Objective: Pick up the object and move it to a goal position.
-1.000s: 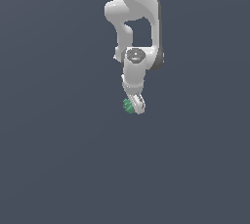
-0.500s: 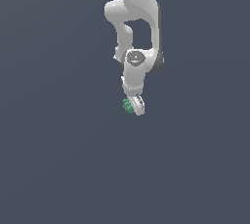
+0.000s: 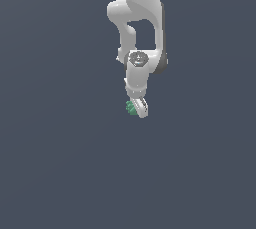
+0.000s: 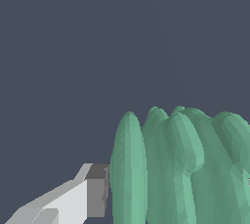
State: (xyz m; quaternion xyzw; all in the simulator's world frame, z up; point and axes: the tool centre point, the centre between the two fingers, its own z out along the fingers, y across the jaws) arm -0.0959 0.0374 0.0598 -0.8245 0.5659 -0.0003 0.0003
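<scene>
**Q:** What is hard to make out from where you look?

**A:** A good deal. In the exterior view my own arm (image 3: 141, 28) hangs down in front of a flat grey-blue ground, and I see no edge of a worktop there, so I cannot say what lies under me or how high I am. My end effector (image 3: 137, 108) is small at the arm's lower tip, and its fingers blur into one pale lump; I cannot count them or see a gap between them there. In the wrist view the object (image 4: 180, 169) fills one corner and runs off two edges of the picture, so its full outline is cut off. Only one finger (image 4: 85, 196) shows there, a white bar with a grey pad; the other is out of the picture.

**Q:** And the end effector itself: how far open is it, and what does it have?

**A:** It is wide open around the object (image 3: 131, 107), a green, ridged, lumpy thing. The grey pad of the visible finger lies right against the object's side. In the exterior view the object peeks out on that view's left of my fingertips, partly covered by them.
</scene>
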